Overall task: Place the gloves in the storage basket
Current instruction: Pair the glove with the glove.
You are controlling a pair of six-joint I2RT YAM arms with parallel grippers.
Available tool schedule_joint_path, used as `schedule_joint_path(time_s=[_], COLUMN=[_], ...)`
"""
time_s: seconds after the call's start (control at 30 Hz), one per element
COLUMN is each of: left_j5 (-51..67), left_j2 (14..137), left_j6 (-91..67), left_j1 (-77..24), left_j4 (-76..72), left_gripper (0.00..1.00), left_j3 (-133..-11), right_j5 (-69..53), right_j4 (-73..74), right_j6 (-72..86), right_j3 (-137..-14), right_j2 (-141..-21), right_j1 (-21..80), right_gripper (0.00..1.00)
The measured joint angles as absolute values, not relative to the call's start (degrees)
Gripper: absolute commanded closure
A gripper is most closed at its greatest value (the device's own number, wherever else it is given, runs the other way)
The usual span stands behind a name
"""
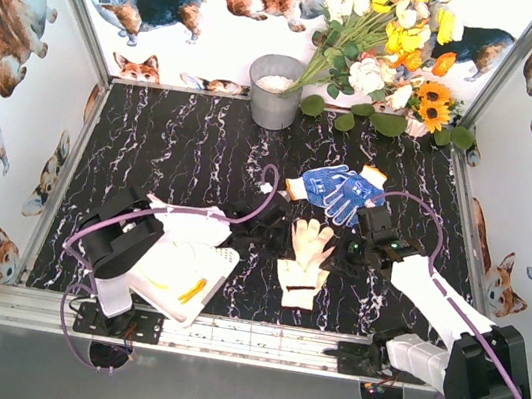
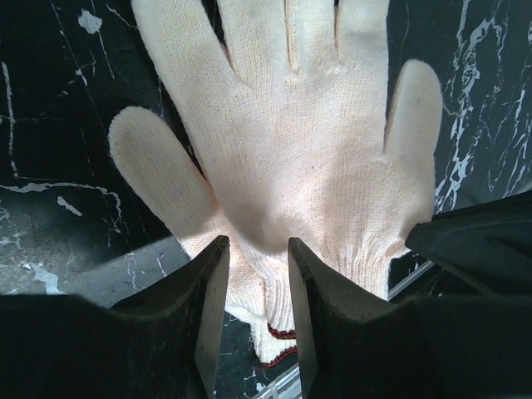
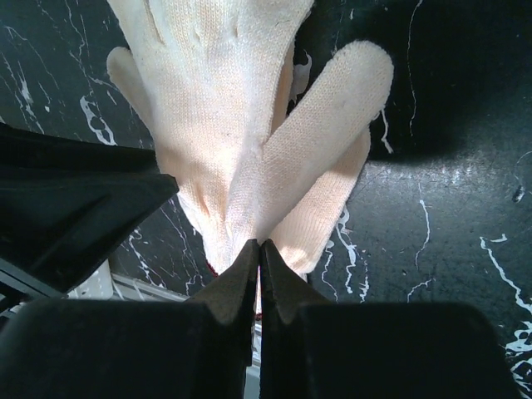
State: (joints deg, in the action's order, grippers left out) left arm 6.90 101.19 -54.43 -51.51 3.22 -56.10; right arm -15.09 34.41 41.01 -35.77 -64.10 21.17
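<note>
Knit cream gloves [image 1: 311,247], light and floppy, lie on the bench [image 1: 183,146] near the basket [image 1: 221,256].
Pressed together, the right gripper [image 3: 259,249] pinches one cuff; the left gripper [image 2: 253,283], spread, straddles another. Cuffs look the surest hold.

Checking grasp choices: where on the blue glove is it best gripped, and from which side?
Likely the pale cuff at the left end of the blue glove, coming from above. It lies flat, so a side approach gets no purchase; the cuff sticks out clear of the cream gloves.
</note>
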Motion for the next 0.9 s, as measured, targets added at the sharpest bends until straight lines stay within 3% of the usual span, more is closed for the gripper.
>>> schedule_joint_path(time_s=[0.23, 0.5, 0.9], left_j5=[7.3, 6.9, 5.3], left_j2=[103.1, 103.4, 98.2], left_j6=[-54.9, -55.4, -54.2], left_j1=[-51.8, -51.8, -52.5], left_j4=[2.5, 1.1, 3.3], left_gripper=[0.74, 0.99, 1.0], left_j3=[-56.1, -56.1, -55.9], right_j5=[-15.1, -15.2, -18.5], right_j4=[34.4, 34.4, 34.4], right_j6=[41.0, 41.1, 40.3], right_j3=[-35.8, -35.8, -35.8], right_j2=[-64.1, -63.6, -62.5], right_j1=[21.0, 21.0, 20.9], right_gripper=[1.0, 1.0, 1.0])
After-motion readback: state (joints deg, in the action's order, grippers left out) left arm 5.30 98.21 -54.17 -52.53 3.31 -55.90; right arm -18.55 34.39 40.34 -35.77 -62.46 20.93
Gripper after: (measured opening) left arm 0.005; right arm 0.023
